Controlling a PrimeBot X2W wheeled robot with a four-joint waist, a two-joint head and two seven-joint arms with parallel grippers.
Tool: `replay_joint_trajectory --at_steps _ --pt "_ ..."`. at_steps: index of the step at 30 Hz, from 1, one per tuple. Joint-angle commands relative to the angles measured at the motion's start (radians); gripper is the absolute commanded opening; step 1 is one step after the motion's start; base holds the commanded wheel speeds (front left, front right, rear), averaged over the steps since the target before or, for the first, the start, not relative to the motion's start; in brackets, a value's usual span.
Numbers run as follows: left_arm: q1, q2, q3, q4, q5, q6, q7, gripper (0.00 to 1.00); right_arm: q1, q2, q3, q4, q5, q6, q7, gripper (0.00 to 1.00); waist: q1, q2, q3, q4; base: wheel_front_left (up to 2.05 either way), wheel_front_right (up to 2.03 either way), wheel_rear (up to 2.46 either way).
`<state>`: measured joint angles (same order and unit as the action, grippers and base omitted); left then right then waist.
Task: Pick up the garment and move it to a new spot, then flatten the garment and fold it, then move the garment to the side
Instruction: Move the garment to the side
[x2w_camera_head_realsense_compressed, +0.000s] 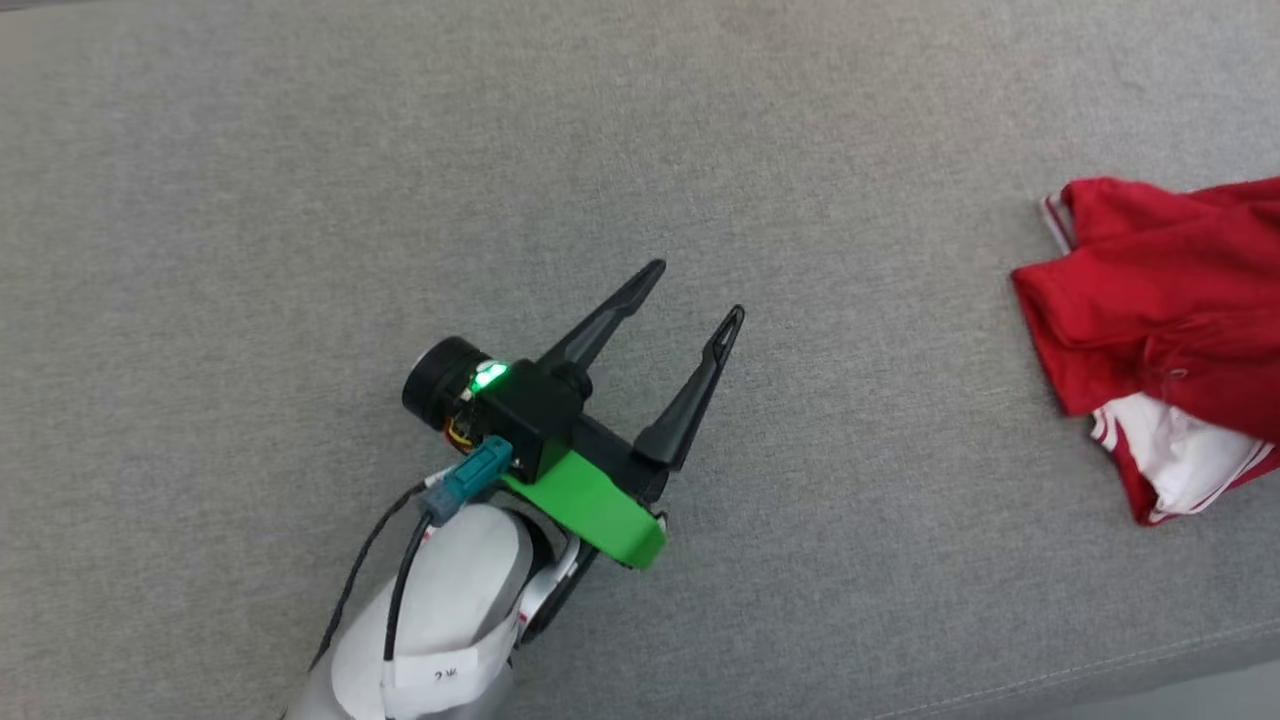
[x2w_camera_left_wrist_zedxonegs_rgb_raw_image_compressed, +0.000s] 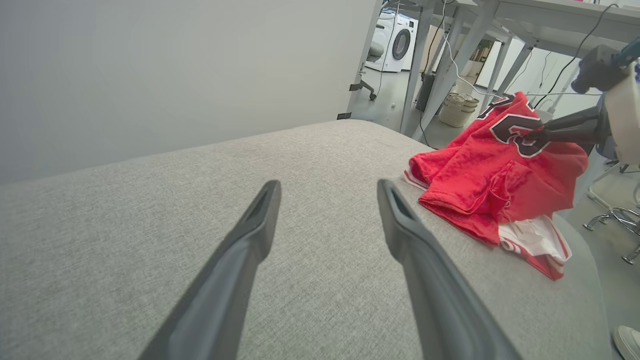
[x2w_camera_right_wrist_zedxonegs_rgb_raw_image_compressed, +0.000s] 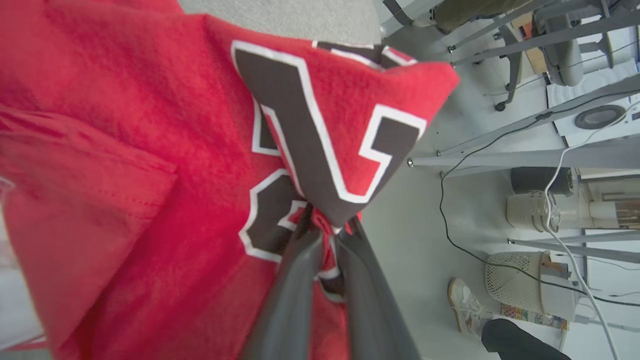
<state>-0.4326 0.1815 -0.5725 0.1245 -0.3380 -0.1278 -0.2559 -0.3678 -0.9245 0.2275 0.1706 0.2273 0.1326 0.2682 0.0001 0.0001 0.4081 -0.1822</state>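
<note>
We see shirt (x2w_camera_head_realsense_compressed: 1150, 290) heaped at surface's (x2w_camera_head_realsense_compressed: 300, 200) right end. L tool (x2w_camera_head_realsense_compressed: 695, 292) is over mid surface, well apart, left of shirt. R tool (x2w_camera_right_wrist_zedxonegs_rgb_raw_image_compressed: 327, 227) is at shirt's raised part, a fold betw. its fingers. Basket (x2w_camera_right_wrist_zedxonegs_rgb_raw_image_compressed: 515, 282) on floor beyond surface.

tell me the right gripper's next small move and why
Probably open and let go of the garment: the right gripper is shut on its printed fabric and the rest lies bunched near the edge of the grey surface.
</note>
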Motion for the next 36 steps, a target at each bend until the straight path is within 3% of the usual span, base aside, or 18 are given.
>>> replay_joint_trajectory --at_steps 1,9,16,17,18,27,36 --pt "-0.038 0.010 0.002 -0.017 0.012 -0.003 -0.001 1.00 -0.034 0.017 -0.030 0.035 -0.022 -0.002 -0.021 0.00 -0.0001 -0.0001 0.121 -0.070 0.00 0.00 0.00" --pt "-0.119 0.035 0.009 -0.127 0.037 0.003 0.041 1.00 -0.124 0.065 -0.156 0.210 -0.109 -0.002 -0.108 0.00 -0.0001 -0.0001 0.215 -0.060 0.00 0.00 0.00" --pt "-0.118 0.059 0.019 -0.198 0.042 0.023 0.057 1.00 -0.198 0.121 -0.228 0.333 -0.190 -0.002 -0.171 0.00 -0.0001 -0.0001 0.224 -0.036 0.00 0.00 0.00" --pt "-0.113 0.060 0.020 -0.198 0.040 0.024 0.056 1.00 -0.201 0.130 -0.232 0.340 -0.199 -0.002 -0.175 0.46 -0.0001 -0.0001 0.215 -0.034 0.00 0.00 0.00" --pt "-0.109 0.061 0.020 -0.198 0.038 0.026 0.054 1.00 -0.202 0.138 -0.235 0.346 -0.204 -0.002 -0.174 1.00 -0.0001 -0.0001 0.207 -0.033 0.00 0.00 0.00" --pt "-0.038 0.058 0.047 -0.138 -0.005 0.042 0.017 1.00 -0.178 0.186 -0.241 0.288 -0.203 -0.002 -0.193 1.00 -0.0001 -0.0001 0.052 -0.021 0.00 0.00 0.00" --pt "0.091 0.060 0.149 -0.051 -0.078 0.072 -0.004 1.00 -0.105 0.292 -0.205 0.032 -0.074 -0.002 -0.170 1.00 -0.0001 -0.0001 -0.151 0.016 0.00 0.00 0.00"
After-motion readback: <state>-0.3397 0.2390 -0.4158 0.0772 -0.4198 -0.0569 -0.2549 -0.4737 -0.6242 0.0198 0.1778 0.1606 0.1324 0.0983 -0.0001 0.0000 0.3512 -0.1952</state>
